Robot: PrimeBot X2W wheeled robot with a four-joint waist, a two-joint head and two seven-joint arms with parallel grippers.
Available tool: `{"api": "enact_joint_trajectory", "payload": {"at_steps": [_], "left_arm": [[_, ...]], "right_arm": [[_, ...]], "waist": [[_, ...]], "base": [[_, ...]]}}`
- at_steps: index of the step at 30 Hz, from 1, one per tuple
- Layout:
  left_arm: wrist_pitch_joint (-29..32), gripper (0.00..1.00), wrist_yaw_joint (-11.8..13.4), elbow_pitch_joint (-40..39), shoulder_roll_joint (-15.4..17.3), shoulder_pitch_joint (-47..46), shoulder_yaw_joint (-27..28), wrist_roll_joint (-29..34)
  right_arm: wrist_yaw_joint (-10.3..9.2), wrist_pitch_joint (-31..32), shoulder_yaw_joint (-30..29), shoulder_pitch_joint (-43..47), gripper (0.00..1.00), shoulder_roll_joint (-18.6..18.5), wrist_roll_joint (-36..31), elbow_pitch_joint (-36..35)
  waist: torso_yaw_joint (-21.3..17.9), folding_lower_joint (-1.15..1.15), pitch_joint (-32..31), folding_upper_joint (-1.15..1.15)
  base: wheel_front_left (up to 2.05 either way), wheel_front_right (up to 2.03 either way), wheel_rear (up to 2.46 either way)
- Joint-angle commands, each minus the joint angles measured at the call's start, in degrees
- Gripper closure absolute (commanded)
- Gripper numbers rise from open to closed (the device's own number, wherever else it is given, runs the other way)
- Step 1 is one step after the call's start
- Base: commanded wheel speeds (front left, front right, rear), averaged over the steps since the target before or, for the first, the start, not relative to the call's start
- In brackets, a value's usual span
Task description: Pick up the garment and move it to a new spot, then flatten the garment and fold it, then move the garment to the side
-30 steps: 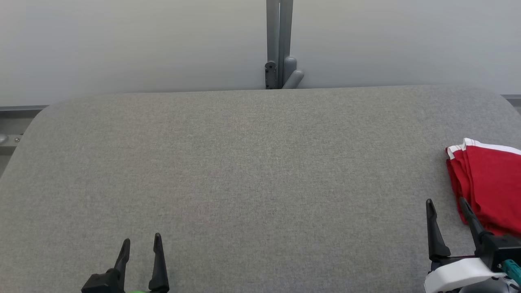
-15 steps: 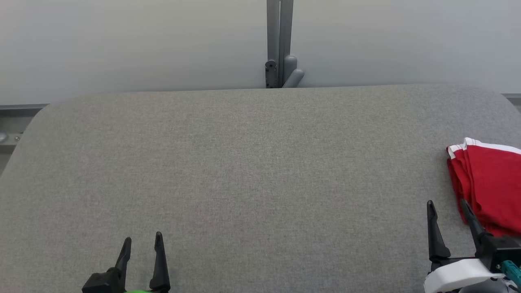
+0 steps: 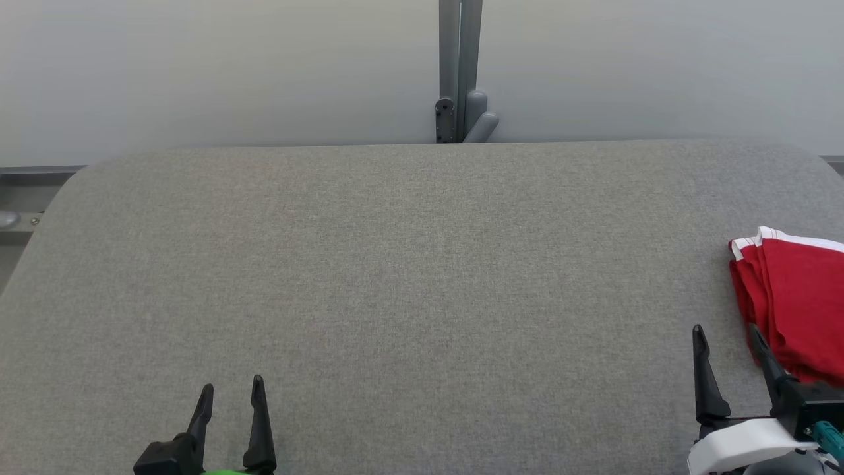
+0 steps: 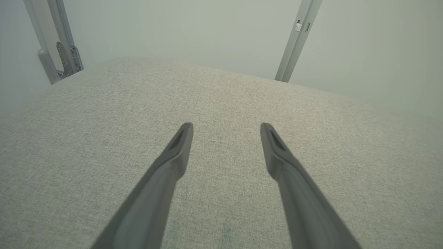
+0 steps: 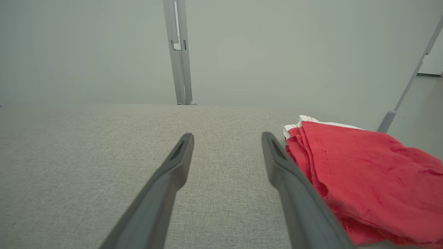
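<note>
A red garment [image 3: 794, 300] with a white trim lies folded in layers at the right edge of the grey fabric table [image 3: 409, 277]; part of it runs out of the head view. In the right wrist view the garment [image 5: 363, 176] sits just right of the fingers. My right gripper [image 3: 725, 338] stands open beside the garment's near left corner, with nothing between its fingers. At the lower left my left gripper [image 3: 231, 389] is open over bare table. The left wrist view has its gripper [image 4: 226, 128] open above the cloth surface.
A grey metal post [image 3: 459, 69] with a bracket rises behind the table's far edge against a pale wall. The table's rounded far corners [image 3: 86, 175] mark its limits. A slanted grey pole [image 5: 405, 93] stands beyond the garment.
The whole head view has shifted slightly right, so the camera moved. The garment and both grippers keep their places on the table.
</note>
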Motion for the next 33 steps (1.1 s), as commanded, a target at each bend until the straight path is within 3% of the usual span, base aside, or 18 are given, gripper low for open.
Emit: {"api": "enact_joint_trajectory", "payload": {"at_steps": [1,33], "left_arm": [[-0.2,0.0,0.1,0.1,0.2,-0.4,0.2,-0.2],[0.0,0.0,-0.3,0.2,0.0,-0.3,0.3,0.0]], "right_arm": [[-0.05,-0.2,-0.4,-0.2,0.0,-0.1,-0.3,0.2],[0.0,0.0,-0.7,-0.7,0.0,0.0,0.4,1.5]], "waist": [[0.0,0.0,0.0,0.0],[0.0,0.0,0.0,0.0]], "base": [[0.0,0.0,0.0],[0.0,0.0,0.0]]}}
